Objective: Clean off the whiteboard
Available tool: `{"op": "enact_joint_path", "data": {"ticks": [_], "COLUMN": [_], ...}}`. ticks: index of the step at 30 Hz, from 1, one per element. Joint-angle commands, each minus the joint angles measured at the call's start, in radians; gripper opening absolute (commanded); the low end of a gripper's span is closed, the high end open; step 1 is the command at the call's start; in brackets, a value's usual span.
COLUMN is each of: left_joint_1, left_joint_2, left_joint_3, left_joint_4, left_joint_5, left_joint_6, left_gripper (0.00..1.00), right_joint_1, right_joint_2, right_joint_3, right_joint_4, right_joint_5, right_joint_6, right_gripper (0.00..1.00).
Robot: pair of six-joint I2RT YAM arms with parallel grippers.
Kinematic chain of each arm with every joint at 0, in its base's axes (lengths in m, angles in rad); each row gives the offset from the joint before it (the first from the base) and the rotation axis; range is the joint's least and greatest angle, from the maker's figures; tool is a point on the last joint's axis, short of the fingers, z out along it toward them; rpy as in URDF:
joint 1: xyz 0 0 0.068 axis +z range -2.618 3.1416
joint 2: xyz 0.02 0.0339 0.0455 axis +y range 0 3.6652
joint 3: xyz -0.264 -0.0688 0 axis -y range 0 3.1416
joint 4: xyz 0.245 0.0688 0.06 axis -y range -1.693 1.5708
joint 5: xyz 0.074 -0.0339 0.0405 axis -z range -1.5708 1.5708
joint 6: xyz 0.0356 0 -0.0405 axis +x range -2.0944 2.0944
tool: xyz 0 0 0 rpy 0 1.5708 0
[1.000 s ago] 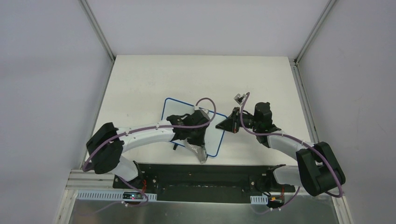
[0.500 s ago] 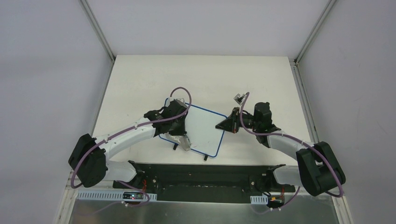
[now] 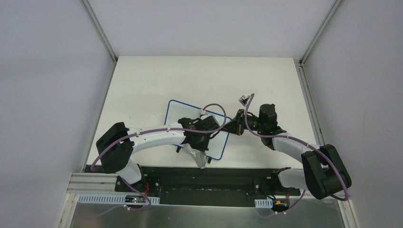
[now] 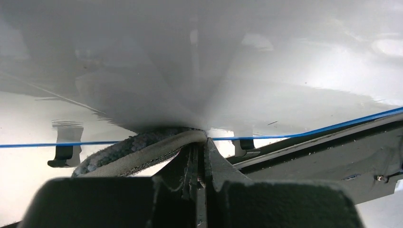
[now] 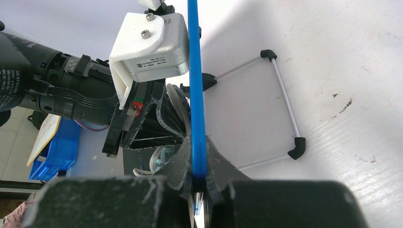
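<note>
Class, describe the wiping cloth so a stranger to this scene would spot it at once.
On the white table, find the blue-framed whiteboard near the front edge. At its near side, the left pincer grips the cloth: crumpled grey fabric, the only soft thing there.

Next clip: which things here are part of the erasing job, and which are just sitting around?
In the job: whiteboard, clamped by its blue edge in the right pincer; grey cloth, gripped in the left pincer, against the board.
Just around: table; blue bin beyond the table, in the right wrist view.
</note>
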Motion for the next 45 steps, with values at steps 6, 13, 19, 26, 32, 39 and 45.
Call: {"op": "enact_joint_path", "data": {"ticks": [6, 13, 19, 26, 32, 39, 45], "left_joint_1": [0.19, 0.318, 0.292, 0.06, 0.0, 0.065, 0.248], "left_joint_2": [-0.17, -0.323, -0.29, -0.117, 0.019, -0.085, -0.296], "left_joint_3": [-0.151, -0.222, -0.242, -0.078, 0.017, -0.084, -0.27], "left_joint_4": [0.123, 0.046, 0.177, 0.244, 0.296, 0.214, 0.164], "left_joint_5": [-0.12, -0.179, -0.045, -0.06, 0.009, -0.108, -0.126], "left_joint_6": [0.043, 0.11, 0.038, -0.001, -0.036, -0.041, -0.009], "left_gripper": [0.0, 0.0, 0.0, 0.0, 0.0, 0.0, 0.0], "right_joint_1": [0.032, 0.035, 0.041, 0.042, 0.043, 0.043, 0.046], "right_joint_2": [0.007, 0.012, 0.015, 0.021, 0.014, 0.016, 0.01], "right_joint_3": [-0.003, -0.001, -0.001, 0.002, 0.0, 0.001, 0.0], "right_joint_4": [-0.028, -0.028, -0.026, -0.027, -0.028, -0.028, -0.028], "right_joint_5": [-0.046, -0.043, -0.041, -0.041, -0.041, -0.042, -0.043], "right_joint_6": [-0.108, -0.108, -0.11, -0.111, -0.109, -0.11, -0.11], "right_gripper": [0.0, 0.0, 0.0, 0.0, 0.0, 0.0, 0.0]}}
